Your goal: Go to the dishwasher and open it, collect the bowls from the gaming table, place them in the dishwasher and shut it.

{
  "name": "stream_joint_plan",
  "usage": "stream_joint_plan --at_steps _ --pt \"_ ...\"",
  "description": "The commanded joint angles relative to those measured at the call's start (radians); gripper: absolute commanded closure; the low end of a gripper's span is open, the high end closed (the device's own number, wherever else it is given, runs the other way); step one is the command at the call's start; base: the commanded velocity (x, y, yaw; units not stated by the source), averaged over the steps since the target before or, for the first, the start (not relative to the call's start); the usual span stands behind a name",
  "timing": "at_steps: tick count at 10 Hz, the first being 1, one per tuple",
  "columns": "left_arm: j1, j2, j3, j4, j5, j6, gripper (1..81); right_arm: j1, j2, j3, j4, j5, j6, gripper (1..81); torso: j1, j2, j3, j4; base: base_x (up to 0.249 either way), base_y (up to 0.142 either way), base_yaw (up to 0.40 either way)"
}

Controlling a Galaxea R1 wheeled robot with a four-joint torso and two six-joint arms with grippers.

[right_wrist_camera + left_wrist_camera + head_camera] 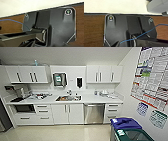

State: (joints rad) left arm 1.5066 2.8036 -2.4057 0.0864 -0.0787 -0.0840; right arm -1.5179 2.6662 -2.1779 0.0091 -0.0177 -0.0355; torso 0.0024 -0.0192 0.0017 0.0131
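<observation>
Head view: kitchenette wall seen straight on. Dishwasher [94, 113] is built in under the white worktop [87, 99], just right of the sink [68, 98]; steel-grey front, bar handle along its top edge, door closed. White cabinet doors [67, 113] flank it on the left, a stack of white drawers [113, 112] on the right.

Containers: the sink basin holds something brownish, too blurred to identify. Two bins stand on the pale floor at lower right: one with a blue lid [125, 122], closed, and nearer the camera a dark green one [132, 135] with a darker panel in its lid; contents of either cannot be seen. Small items lie on the worktop left and right of the sink, not identifiable.

Upper wall: white cupboards [27, 74], a paper towel dispenser [59, 79], a dark soap dispenser [79, 82]. Posters [151, 74] cover the right-hand wall.

Wrist views: each shows the robot's own dark plate, a thin blue cable [149, 31], a brown wood-grain surface [93, 30] and a pale band beyond it. Neither gripper's fingers can be made out, so I cannot tell whether left or right is apart or together, nor where the dishwasher lies relative to either.
</observation>
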Motion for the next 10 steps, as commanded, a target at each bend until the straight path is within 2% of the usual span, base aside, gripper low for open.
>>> stream_joint_plan --at_steps 1,10 --pt "-0.053 -0.015 0.008 0.004 0.047 -0.005 1.0 0.052 -0.024 0.014 -0.005 -0.053 0.000 1.0 0.000 0.000 0.000 0.000 0.115 0.000 0.000" --pt "-0.053 -0.016 0.007 0.004 0.047 -0.005 1.0 0.052 -0.018 0.012 -0.006 -0.051 0.000 1.0 0.000 0.000 0.000 0.000 0.110 0.000 0.000"
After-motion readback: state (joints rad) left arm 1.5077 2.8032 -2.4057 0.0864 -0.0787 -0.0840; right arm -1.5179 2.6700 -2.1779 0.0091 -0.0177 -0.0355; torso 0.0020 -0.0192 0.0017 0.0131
